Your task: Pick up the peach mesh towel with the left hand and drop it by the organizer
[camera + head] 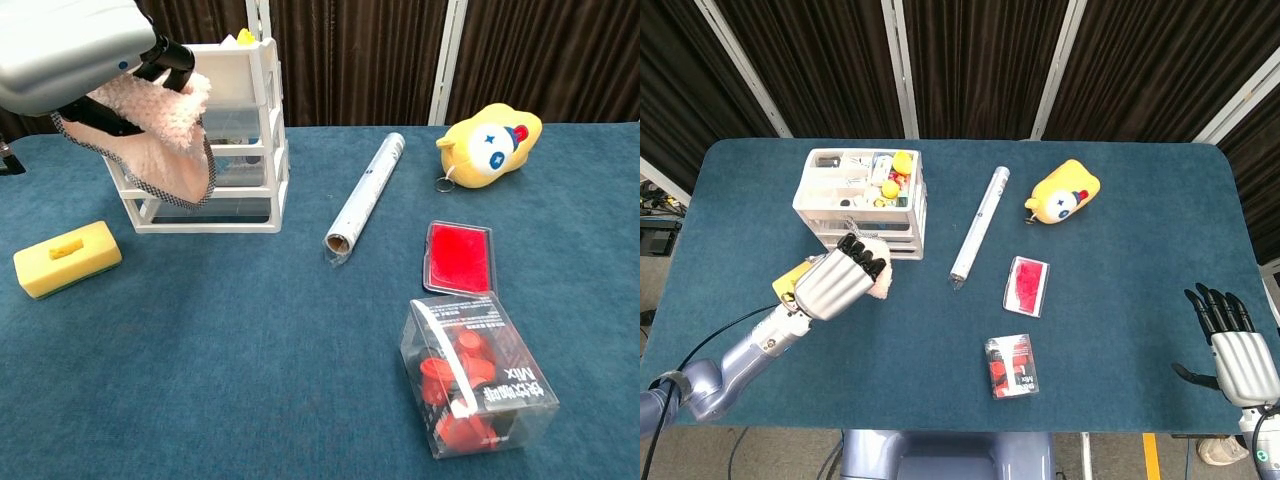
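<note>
Left robot hand grips the peach mesh towel; clear box reads "Mix".

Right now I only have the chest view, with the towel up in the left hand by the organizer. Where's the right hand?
Observer: The right hand is at the table's near right corner, fingers spread, holding nothing.
Operator: And from above, where is the left hand?
Observer: The left hand hangs just in front of the organizer. In the head view it overlaps the sponge, and the towel peeks out on the side toward the middle of the table.
</note>
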`<act>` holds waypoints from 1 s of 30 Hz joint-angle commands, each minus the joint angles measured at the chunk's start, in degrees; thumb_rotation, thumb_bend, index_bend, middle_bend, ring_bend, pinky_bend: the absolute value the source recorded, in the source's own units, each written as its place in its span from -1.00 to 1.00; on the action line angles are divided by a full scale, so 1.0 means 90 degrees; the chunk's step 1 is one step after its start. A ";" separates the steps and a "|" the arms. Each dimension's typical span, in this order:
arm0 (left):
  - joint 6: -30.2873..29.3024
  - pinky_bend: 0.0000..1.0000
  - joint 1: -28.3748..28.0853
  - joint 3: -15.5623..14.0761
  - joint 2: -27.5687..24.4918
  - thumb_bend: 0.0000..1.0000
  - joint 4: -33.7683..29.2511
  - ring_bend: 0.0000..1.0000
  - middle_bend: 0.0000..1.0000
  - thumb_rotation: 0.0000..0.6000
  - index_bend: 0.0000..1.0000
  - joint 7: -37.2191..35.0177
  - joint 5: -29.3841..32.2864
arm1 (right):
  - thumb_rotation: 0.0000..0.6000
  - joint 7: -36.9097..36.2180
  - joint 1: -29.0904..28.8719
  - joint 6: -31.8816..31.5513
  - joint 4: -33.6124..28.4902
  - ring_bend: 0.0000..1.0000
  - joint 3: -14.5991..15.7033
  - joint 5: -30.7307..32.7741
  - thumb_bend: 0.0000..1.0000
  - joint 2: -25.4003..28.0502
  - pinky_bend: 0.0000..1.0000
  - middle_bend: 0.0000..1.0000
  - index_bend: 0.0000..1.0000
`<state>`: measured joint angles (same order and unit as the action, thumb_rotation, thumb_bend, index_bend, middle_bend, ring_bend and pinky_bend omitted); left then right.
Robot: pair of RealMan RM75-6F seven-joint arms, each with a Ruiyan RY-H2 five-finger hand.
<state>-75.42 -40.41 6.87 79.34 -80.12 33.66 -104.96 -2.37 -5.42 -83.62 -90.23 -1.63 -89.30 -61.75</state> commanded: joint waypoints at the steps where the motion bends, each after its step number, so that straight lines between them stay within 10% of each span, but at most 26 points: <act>1: -0.0013 0.16 0.0012 -0.0012 -0.0009 0.28 0.0007 0.36 0.53 1.00 0.93 -0.0002 0.0005 | 1.00 0.0000 -0.0002 0.0005 -0.0005 -1.00 0.0000 0.0003 -0.98 0.0001 -1.00 -1.00 -1.00; 30: 0.0001 0.18 -0.0015 -0.0119 0.0209 0.28 0.0395 0.36 0.53 1.00 0.93 -0.0051 0.0007 | 1.00 -0.0017 -0.0002 0.0002 -0.0005 -1.00 0.0002 -0.0008 -0.98 0.0010 -1.00 -1.00 -1.00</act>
<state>-75.44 -40.51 5.78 81.19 -76.59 33.22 -104.91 -2.52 -5.43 -83.60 -90.27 -1.61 -89.37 -61.66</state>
